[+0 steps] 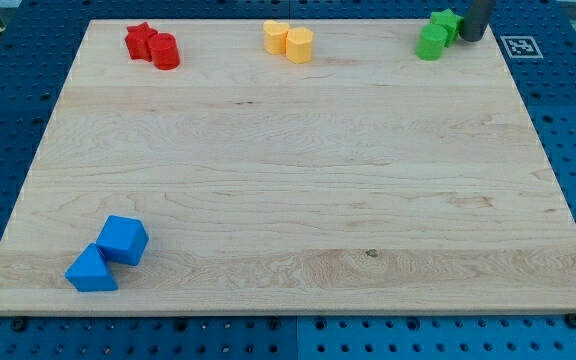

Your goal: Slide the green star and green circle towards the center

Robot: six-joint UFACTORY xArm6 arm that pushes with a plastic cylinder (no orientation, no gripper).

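Board's top-right: green star [447, 22], green circle [432, 42] beside my tip [471, 38].

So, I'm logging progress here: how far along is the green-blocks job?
Barely started. Nothing looks done: the green star and green circle sit together at the board's top right corner. In hand: my tip is right beside the star, on its right. Left: pushing both to the center.
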